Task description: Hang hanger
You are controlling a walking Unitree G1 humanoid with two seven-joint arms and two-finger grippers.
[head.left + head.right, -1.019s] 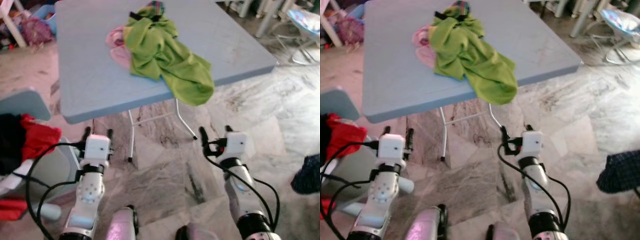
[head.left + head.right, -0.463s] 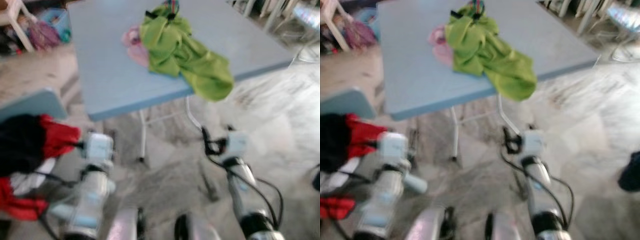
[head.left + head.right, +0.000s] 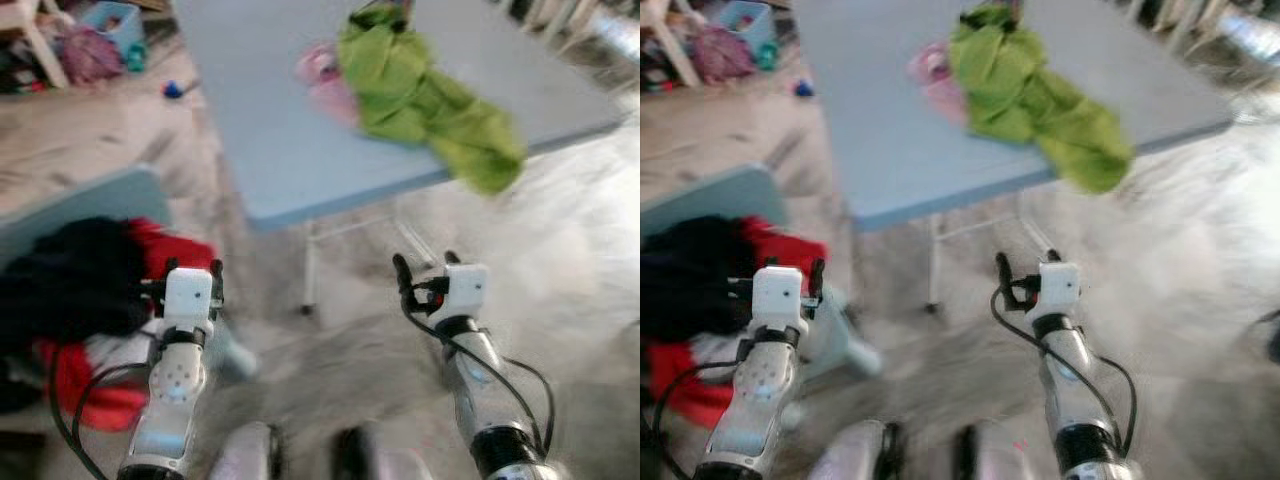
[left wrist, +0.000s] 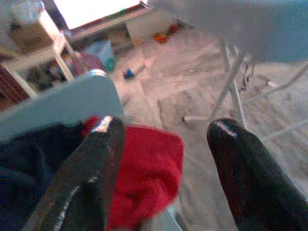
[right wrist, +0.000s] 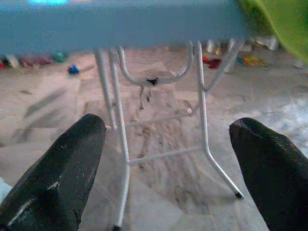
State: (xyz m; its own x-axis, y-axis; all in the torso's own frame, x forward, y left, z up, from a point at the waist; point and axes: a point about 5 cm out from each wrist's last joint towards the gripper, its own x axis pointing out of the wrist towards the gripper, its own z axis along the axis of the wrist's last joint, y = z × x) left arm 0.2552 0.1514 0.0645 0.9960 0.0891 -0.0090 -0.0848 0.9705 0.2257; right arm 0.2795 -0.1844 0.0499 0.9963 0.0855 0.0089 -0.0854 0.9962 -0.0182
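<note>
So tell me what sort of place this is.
Probably a lived-in home room: a blue folding table holding a green garment, clothes heaped on a chair, toys on the marble floor.

Left gripper [image 3: 190, 271] and right gripper [image 3: 424, 265] held forward, fingers spread, empty.

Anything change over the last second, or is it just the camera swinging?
Mostly the camera: the view has turned toward the robot's left, so the blue table and green garment sit further right in frame and the red and black clothes pile shows more. Nothing was grasped or released. The left gripper and right gripper remain open, empty, held forward below the table edge.
</note>
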